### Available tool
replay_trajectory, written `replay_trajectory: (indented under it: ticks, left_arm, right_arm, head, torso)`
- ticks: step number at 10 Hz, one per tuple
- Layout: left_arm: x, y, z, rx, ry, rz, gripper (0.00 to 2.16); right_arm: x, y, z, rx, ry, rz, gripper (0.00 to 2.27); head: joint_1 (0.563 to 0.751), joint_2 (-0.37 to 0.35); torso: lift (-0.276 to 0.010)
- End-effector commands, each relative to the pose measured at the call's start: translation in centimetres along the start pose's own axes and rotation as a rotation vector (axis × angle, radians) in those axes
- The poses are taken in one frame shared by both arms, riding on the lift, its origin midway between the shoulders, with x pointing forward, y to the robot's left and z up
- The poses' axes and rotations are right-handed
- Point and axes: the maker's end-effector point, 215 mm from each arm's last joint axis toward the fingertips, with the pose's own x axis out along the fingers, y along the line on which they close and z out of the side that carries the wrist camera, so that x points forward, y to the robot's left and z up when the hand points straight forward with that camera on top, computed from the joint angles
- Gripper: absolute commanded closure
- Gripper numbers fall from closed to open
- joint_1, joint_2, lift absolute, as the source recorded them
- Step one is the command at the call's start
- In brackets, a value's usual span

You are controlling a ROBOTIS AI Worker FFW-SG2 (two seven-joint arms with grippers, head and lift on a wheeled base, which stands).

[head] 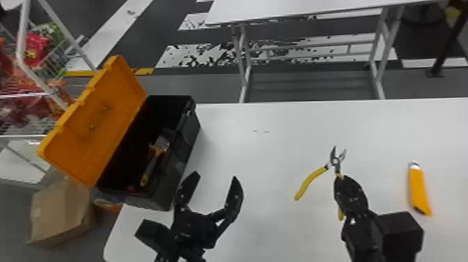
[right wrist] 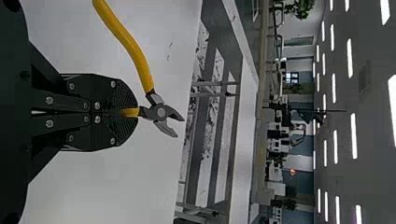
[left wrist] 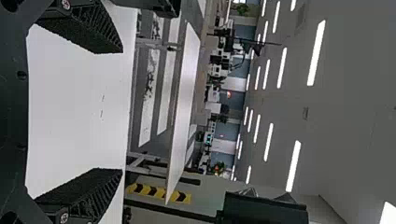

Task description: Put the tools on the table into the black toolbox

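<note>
My right gripper [head: 343, 179] is shut on one yellow handle of the pliers [head: 311, 181], whose other handle splays out to the left and whose jaws point away. In the right wrist view the same gripper [right wrist: 133, 112] clamps that handle of the pliers [right wrist: 161, 112]. A yellow-orange utility knife [head: 419, 188] lies on the table [head: 278, 230], right of that arm. The black toolbox [head: 181, 160] stands at the left, lid open, with a brush [head: 155, 162] inside. Beside its near right side is my left gripper [head: 216, 177], open and holding nothing; the left wrist view shows this gripper [left wrist: 119, 111] too.
The toolbox's orange lid [head: 97, 122] leans out to the left. Beyond it stands a wire rack [head: 38, 76] with colourful packages, and a cardboard box [head: 59, 212] sits below the table's left edge. Another white table [head: 296, 10] is farther back.
</note>
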Motion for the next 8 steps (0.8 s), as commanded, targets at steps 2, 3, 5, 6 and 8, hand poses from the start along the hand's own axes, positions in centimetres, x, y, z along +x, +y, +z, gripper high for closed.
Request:
replay_trajectory:
  ticks: [2,3,5,6,8]
  left_arm:
    - [1.7,0.6,0.3,-0.072,0.052,-0.02,0.08]
    - [2.3,0.9,0.5,-0.099,0.073,-0.033,0.08]
    - [3.0,1.3,-2.0,-0.219,0.207,-0.068,0.08]
    - [3.2,1.3,-2.2,-0.238,0.232,-0.076,0.08]
    - [3.9,0.7,-1.7,-0.281,0.278,-0.127,0.08]
  right_arm:
    - [-1.6,1.2,2.8,-0.058,-0.11,0.057,2.22]
    - [-2.5,2.0,4.8,-0.076,-0.186,0.098,2.22]
    - [-3.8,3.1,6.2,-0.144,-0.259,0.154,2.22]
    - [-4.0,3.3,5.8,-0.181,-0.258,0.181,2.22]
    - [-4.4,3.7,4.8,-0.233,-0.244,0.216,2.22]
  head:
    - [0.695,0.268]
    - [0.695,0.269]
    - [0.695,0.296]
    - [0.695,0.306]
    - [0.695,0.311]
  torso:
    - [-0.075]
    - [-0.075]
    - [-0.075]
    - [-0.075]
    - [-0.075]
